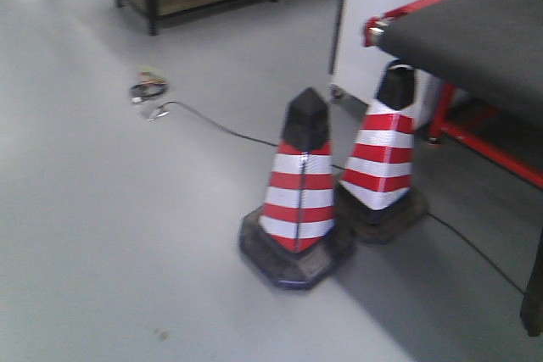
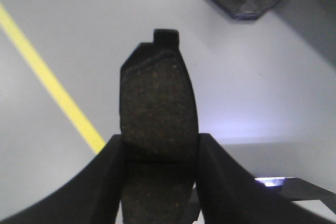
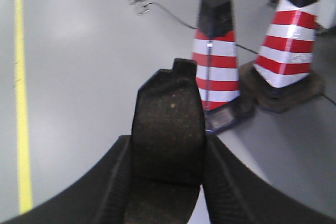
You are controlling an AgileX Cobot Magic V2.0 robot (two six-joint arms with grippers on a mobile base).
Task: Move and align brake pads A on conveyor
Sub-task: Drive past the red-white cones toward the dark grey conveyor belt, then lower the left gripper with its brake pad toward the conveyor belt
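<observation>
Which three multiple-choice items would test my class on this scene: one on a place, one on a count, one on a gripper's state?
1. Where do the striped cones stand?
A. On the floor beside the conveyor
B. On top of the conveyor
C. Inside a gripper

2. How many cones show in the front view?
A. One
B. Four
C. Two

3. What is the state of the left gripper?
A. Open and empty
B. Shut on a brake pad
C. Shut on a cable

Answers:
1 A: both bases rest on the floor, next to the conveyor's red-edged end.
2 C: two red-and-white cones stand side by side.
3 B: the left wrist view shows both fingers pressed against the pad's sides.
</observation>
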